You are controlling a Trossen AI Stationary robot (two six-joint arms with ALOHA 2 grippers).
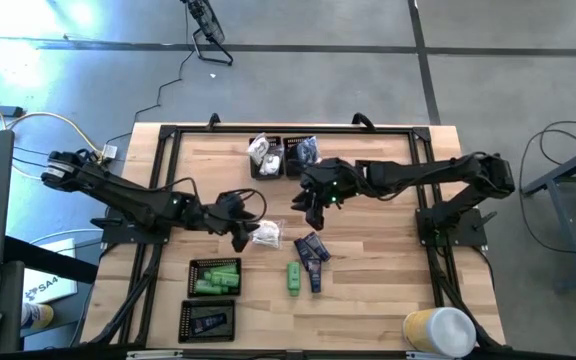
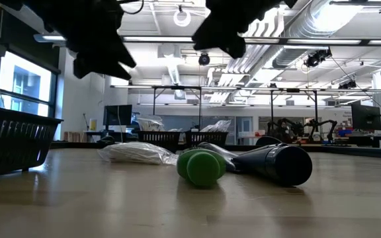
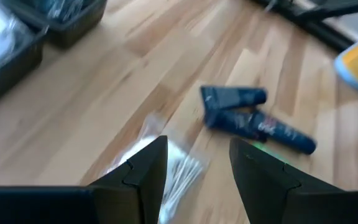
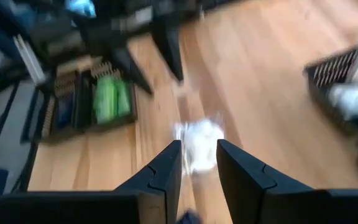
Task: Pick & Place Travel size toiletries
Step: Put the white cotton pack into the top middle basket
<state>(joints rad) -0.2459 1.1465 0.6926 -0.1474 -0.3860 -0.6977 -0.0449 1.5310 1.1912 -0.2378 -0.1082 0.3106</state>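
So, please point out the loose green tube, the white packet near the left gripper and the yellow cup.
green tube (image 1: 294, 278), high view, middle of its body.
white packet (image 1: 267, 236), high view, centre of the crinkly bag.
yellow cup (image 1: 430, 325), high view, its yellow side.

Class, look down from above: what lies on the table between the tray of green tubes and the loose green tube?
Nothing: in the high view only bare wood separates the tray of green tubes from the loose green tube.

Both arms reach inward, raised; the left tool (image 1: 240, 232) has its 2 fingers parted, the right tool (image 1: 313, 212) likewise, both empty.
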